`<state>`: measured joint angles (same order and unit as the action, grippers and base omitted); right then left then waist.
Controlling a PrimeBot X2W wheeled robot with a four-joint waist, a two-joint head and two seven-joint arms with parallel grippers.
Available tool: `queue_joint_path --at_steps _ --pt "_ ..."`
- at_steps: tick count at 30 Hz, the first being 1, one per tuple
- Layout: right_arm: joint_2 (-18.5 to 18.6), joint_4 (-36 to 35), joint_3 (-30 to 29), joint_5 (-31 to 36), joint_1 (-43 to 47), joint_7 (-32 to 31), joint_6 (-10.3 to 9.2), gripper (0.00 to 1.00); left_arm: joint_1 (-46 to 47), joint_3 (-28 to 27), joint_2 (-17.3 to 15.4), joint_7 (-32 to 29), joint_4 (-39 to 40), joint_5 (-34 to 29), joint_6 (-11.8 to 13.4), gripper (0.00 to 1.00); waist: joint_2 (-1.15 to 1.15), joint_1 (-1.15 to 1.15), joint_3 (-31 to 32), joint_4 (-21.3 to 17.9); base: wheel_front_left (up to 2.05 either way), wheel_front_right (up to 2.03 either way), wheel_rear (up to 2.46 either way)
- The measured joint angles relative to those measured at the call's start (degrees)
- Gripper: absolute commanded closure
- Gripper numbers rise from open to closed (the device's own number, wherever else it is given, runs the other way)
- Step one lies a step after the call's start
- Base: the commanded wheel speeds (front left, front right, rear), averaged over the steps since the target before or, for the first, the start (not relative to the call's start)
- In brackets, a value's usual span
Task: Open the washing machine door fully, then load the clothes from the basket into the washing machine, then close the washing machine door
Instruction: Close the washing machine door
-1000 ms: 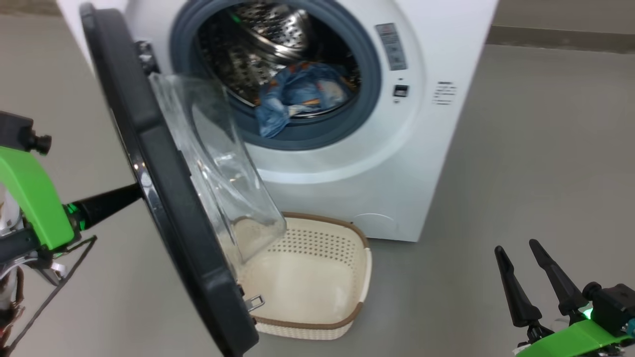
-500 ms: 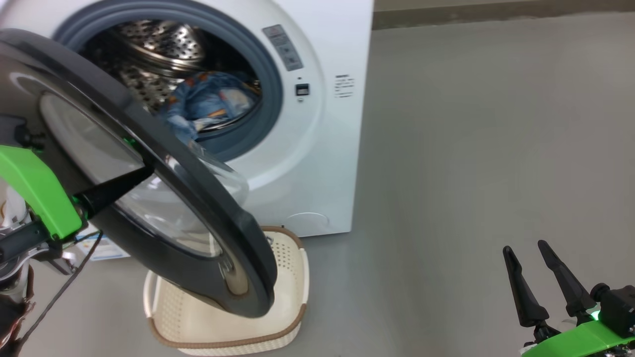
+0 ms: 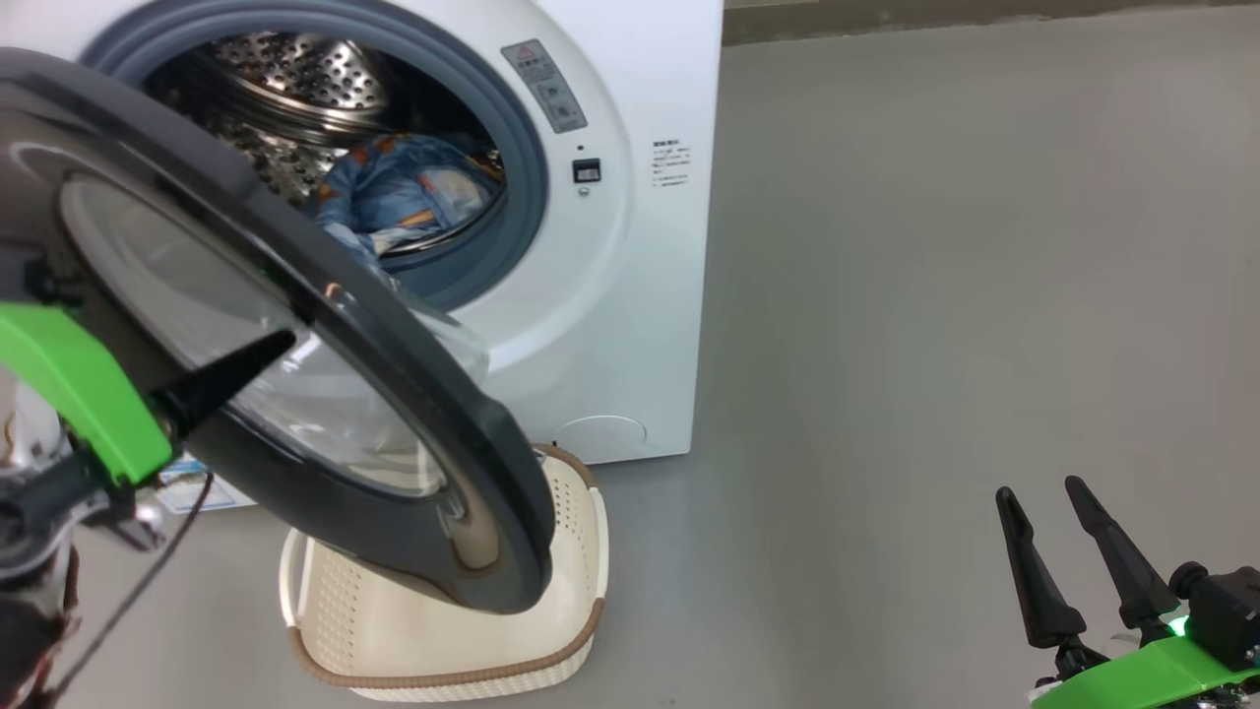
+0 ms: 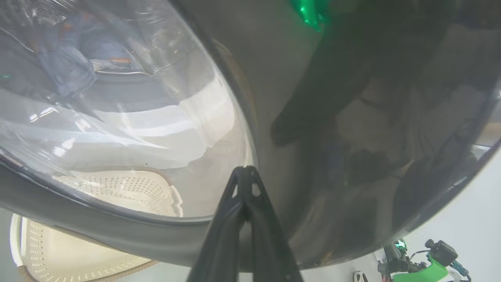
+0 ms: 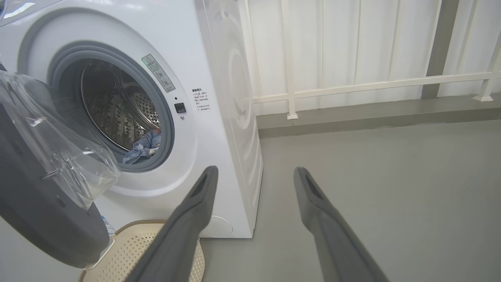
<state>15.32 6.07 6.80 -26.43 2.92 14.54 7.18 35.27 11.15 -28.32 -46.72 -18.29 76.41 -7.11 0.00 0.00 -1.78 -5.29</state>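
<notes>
The white washing machine [image 3: 630, 295] stands at the upper left with its drum showing. The light blue clothes [image 3: 404, 197] lie inside the drum, partly draped over the grey gasket. The washing machine door [image 3: 463, 463] hangs half swung across the opening, its outer face toward me. My left gripper [image 3: 281, 343] is shut, its tip against that outer face beside the glass window [image 4: 117, 98]. The cream basket [image 3: 576, 551] sits on the floor under the door, with no clothes showing in its visible part. My right gripper [image 3: 1039, 489] stands open with nothing between its fingers, low at the right and well away from the machine.
Grey floor [image 3: 935, 295] stretches to the right of the machine. A white railing [image 5: 352, 84] and panelled wall run behind it in the right wrist view. The door overhangs most of the basket [image 5: 117, 254].
The head camera has turned, shifting the whole picture. The door has swung from nearly edge-on to partway toward the machine, with my shut left gripper on its outer face. The right gripper has barely moved.
</notes>
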Motion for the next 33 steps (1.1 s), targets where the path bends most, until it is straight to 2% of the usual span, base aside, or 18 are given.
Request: queue_joint_path --at_steps 8,9,11,12,13,14,15,24,33 --pt "-0.44 0.03 0.44 0.01 -0.15 0.01 0.0 0.0 -10.53 0.48 -1.64 5.76 0.7 -1.71 0.0 1.0 0.0 0.0 0.95 1.84 0.0 0.0 0.0" --pt "-0.44 0.04 0.45 0.01 -0.15 0.0 0.0 0.0 -11.82 0.54 -1.58 6.7 0.7 -1.7 0.0 0.94 0.0 0.0 1.03 2.05 0.0 0.0 0.0" --pt "-0.47 0.05 0.55 0.01 -0.15 0.0 0.0 0.0 -14.18 0.77 -1.54 8.76 0.67 -1.74 0.0 0.64 0.0 0.0 1.23 2.38 0.0 0.0 0.0" --pt "-0.46 0.05 0.54 0.01 -0.15 0.0 0.0 0.0 -15.18 0.83 -1.43 9.96 0.64 -1.8 0.0 0.59 0.0 0.0 1.32 2.55 0.0 0.0 0.0" --pt "-0.46 0.05 0.55 0.01 -0.15 0.0 0.0 0.0 -16.19 1.0 -1.38 10.93 0.64 -1.8 0.0 0.47 0.0 0.0 1.42 2.69 0.0 0.0 0.0" --pt "-0.46 0.07 0.57 0.01 -0.14 0.0 0.0 0.0 -17.15 1.18 -1.3 12.0 0.6 -1.82 0.0 0.08 0.0 0.0 1.5 2.8 0.0 0.0 0.0" --pt "-0.46 0.07 0.57 0.01 -0.14 0.0 0.0 0.0 -18.03 1.35 -1.22 13.28 0.47 -2.0 0.0 0.0 0.0 0.0 1.55 2.91 0.0 0.0 0.0" --pt "-0.34 0.14 0.66 0.01 -0.12 0.0 0.0 0.0 -25.09 4.43 -0.62 27.28 -0.75 -5.56 0.0 0.0 0.0 0.0 2.04 3.22 0.0 0.0 0.0" --pt "-0.23 0.22 0.66 0.01 -0.05 0.0 0.0 0.0 -28.75 10.13 -0.47 45.35 -3.22 -11.78 0.0 0.0 0.0 -0.01 2.39 3.59 0.0 0.0 0.0"
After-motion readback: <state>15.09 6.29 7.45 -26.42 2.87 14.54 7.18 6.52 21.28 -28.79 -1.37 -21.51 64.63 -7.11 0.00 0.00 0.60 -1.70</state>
